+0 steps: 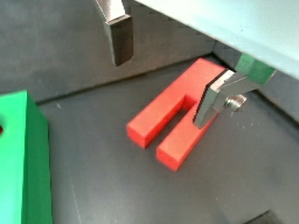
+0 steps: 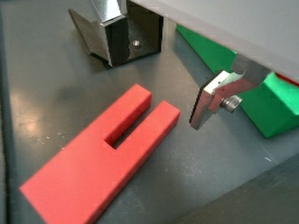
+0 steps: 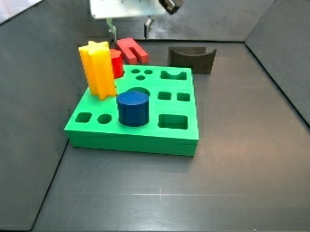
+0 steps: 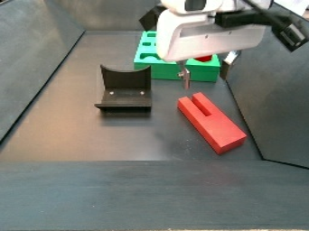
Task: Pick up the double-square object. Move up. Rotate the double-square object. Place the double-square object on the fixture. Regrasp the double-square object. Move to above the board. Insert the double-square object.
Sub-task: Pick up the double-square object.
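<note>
My gripper (image 1: pixel 163 66) hangs spread, empty, above the red block (image 1: pixel 176 114) lying flat right of the fixture (image 4: pixel 123 90). If I descend off-centre, one finger (image 2: pixel 208 103) could strike it.

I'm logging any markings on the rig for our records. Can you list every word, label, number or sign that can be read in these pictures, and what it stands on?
None: no readable text in any view.
The double-square object, lying flat on the floor: plain red, no marking.
The board: plain green, only shaped holes.
The fixture: plain dark, no label.
The pincer, open above the double-square object: bare silver fingers, no print.
The white arm housing: nothing legible.
</note>
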Robot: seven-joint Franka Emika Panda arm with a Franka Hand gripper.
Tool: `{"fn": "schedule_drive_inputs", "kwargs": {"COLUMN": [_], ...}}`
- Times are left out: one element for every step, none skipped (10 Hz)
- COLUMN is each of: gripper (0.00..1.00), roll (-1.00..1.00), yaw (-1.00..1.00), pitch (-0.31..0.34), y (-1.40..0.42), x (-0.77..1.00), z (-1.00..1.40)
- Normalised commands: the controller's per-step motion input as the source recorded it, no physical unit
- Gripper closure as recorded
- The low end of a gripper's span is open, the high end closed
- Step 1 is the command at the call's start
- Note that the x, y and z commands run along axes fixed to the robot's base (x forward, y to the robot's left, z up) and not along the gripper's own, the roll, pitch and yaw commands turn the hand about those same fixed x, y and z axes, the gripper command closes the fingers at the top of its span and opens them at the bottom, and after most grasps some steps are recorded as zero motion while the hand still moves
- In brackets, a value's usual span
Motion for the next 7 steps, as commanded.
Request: {"fn": "schedule_drive_inputs", "kwargs": {"gripper": [0.0, 0.0, 0.0, 0.0, 0.0, 0.0, 0.0], "roll": [-0.16, -0.17, -0.19, -0.21, -0.22, -0.25, -0.27], "yaw": [0.0, 0.0, 0.0, 0.02, 0.01, 0.0, 0.0], "pitch": [-0.09, -0.046, -0.076, -0.083, -0.041, -0.017, 0.0], "y": [0.0, 0.01, 0.12, 0.12, 0.11, 0.15, 0.13], "x": [0.21, 0.14, 0.0, 0.0, 0.0, 0.01, 0.02], "z": [-0.81, -0.81, -0.77, -0.73, -0.69, -0.57, -0.49]}}
